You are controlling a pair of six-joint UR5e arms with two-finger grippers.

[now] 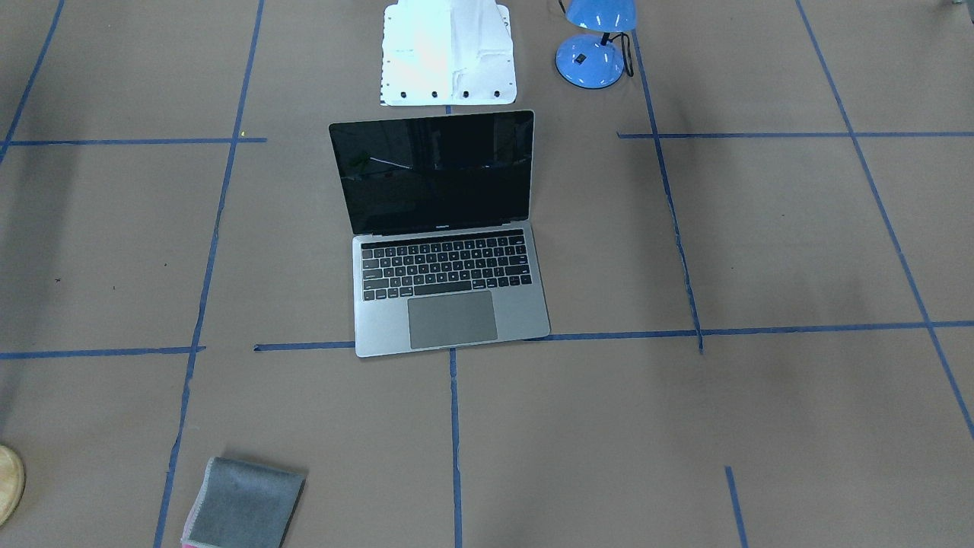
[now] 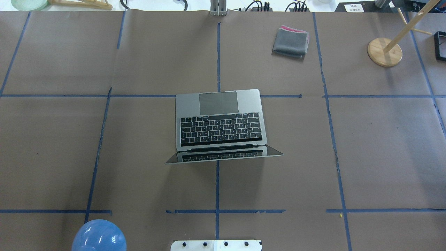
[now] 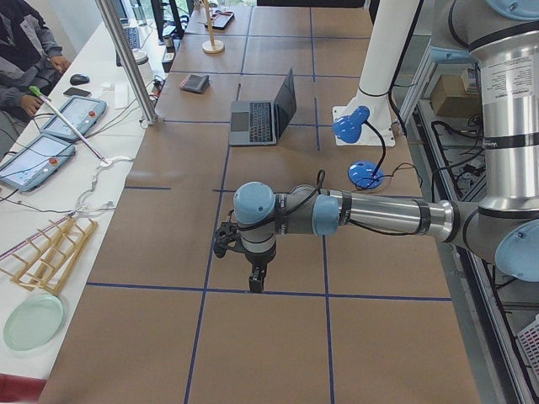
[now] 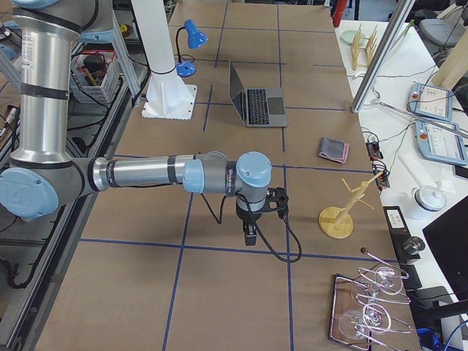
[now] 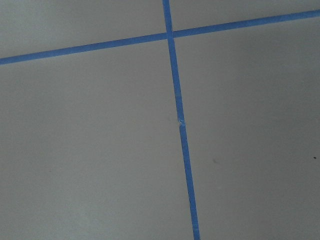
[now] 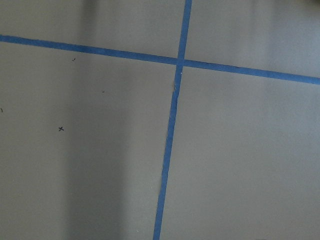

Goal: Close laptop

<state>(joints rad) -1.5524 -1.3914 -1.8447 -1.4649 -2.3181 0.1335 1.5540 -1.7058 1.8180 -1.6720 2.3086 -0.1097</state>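
The space-grey laptop [image 1: 456,320] stands open in the middle of the table, its black screen upright and its keyboard and trackpad showing. It also shows in the overhead view [image 2: 251,99], the exterior left view [image 3: 261,114] and the exterior right view [image 4: 257,101]. My left gripper [image 3: 257,282] hangs over the table's left end, far from the laptop. My right gripper [image 4: 250,238] hangs over the right end, also far from it. I cannot tell whether either is open or shut. Both wrist views show only brown paper and blue tape.
A blue desk lamp [image 1: 593,46] stands by the white robot base [image 1: 449,53]. A folded grey cloth [image 2: 291,42] lies on the far side. A wooden stand [image 2: 385,52] is at the far right. A tray of glasses [image 4: 369,307] is at the right end.
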